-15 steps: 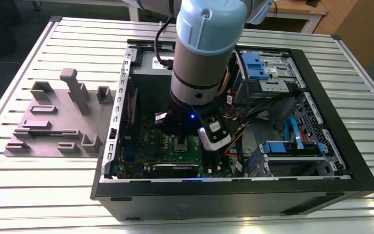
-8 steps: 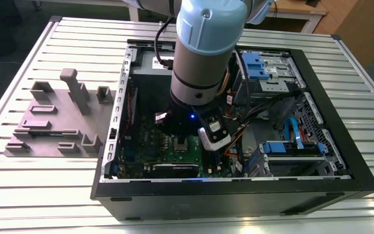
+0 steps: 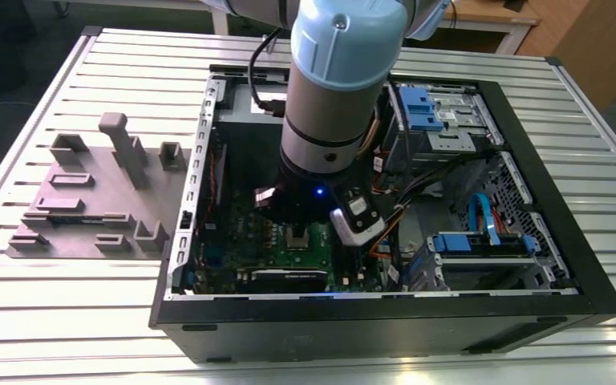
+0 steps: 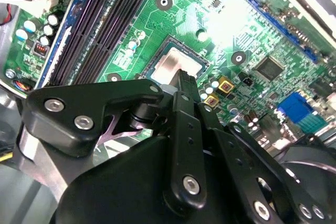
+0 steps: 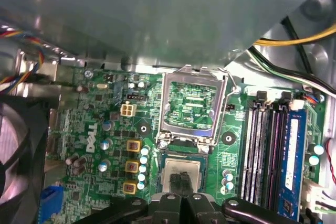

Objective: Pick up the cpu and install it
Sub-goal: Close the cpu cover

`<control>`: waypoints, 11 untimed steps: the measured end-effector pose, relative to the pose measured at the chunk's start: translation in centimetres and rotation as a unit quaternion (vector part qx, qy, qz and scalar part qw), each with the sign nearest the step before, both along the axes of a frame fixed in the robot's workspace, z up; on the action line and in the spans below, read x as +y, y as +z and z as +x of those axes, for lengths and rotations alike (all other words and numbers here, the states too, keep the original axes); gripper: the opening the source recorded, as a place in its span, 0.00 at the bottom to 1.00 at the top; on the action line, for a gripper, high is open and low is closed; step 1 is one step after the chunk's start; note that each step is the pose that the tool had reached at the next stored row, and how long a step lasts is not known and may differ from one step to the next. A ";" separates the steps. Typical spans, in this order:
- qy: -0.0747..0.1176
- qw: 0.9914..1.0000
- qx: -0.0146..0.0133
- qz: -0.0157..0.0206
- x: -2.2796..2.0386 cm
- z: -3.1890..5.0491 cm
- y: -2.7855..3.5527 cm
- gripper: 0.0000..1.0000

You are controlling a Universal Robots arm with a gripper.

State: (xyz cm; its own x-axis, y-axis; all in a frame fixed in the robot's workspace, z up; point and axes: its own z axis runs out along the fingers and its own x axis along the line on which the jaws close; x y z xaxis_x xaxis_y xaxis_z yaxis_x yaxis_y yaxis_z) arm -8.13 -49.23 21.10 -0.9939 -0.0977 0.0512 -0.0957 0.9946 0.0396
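Observation:
The cpu (image 5: 193,168), a small square chip with a silvery top, lies flat in its socket on the green motherboard (image 5: 105,124) inside the open computer case (image 3: 383,309). In the second wrist view the cpu (image 4: 169,68) sits just past my fingertips. My gripper (image 5: 181,178) hangs straight over the chip with its two black fingers (image 5: 177,183) pressed together and nothing between them. I cannot tell whether the tips touch the metal top. The socket's hinged silver frame (image 5: 167,103) stands swung open beside the chip. In the exterior view my gripper (image 3: 299,226) reaches down onto the board.
Black memory slots (image 5: 262,145) run along one side of the socket, and a fan (image 5: 16,156) is on the other side. Cable bundles (image 3: 436,176) and blue drive bays (image 3: 480,241) fill the case at the exterior view's right. A grey parts fixture (image 3: 83,200) lies on the slatted table at its left.

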 end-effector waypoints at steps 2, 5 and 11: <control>0.001 1.000 -0.001 0.000 0.00 0.03 -0.01 0.11; 0.000 1.000 -0.005 0.000 0.02 0.03 0.15 0.11; 0.001 1.000 -0.017 0.000 0.08 0.04 0.52 0.11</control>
State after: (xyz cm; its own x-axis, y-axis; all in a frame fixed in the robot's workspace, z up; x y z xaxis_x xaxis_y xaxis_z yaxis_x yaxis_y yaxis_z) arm -8.09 -49.15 21.62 -0.9949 -0.0988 0.0181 -0.0981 0.9945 0.0368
